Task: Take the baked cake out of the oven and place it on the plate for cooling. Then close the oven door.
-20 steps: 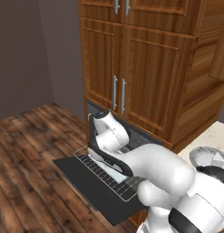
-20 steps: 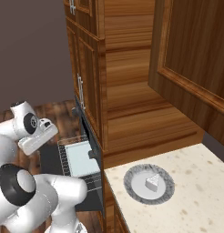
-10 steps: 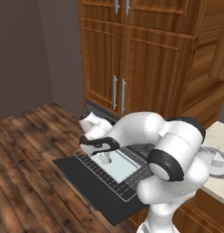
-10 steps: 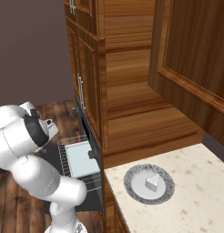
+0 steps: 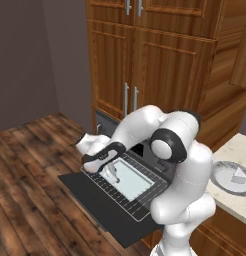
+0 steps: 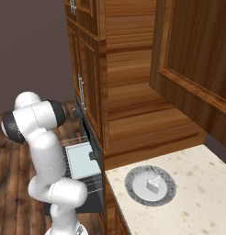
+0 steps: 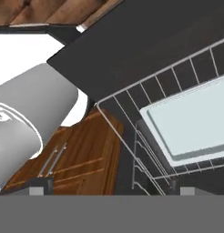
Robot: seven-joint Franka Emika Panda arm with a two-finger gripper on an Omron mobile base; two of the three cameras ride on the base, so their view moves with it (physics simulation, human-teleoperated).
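Cake point(image 6: 154, 184) already sitting on the speckled plate point(image 6: 133, 189) on the counter, so just the closing step left. Oven door point(image 5: 102, 210) hanging flat open, rack and tray point(image 5: 130, 178) pulled out. End effector point(image 5: 98, 161) spread wide, empty, hovering over the tray. Probably needs rack pushed in, then door lifted.

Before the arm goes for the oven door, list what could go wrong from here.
1. The wire rack and baking tray are pulled out over the open oven door; lifting the door now would likely jam against them.
2. The open gripper hovers close over the tray and could knock it.
3. The cake already sits on the plate; a wide swing might brush it.
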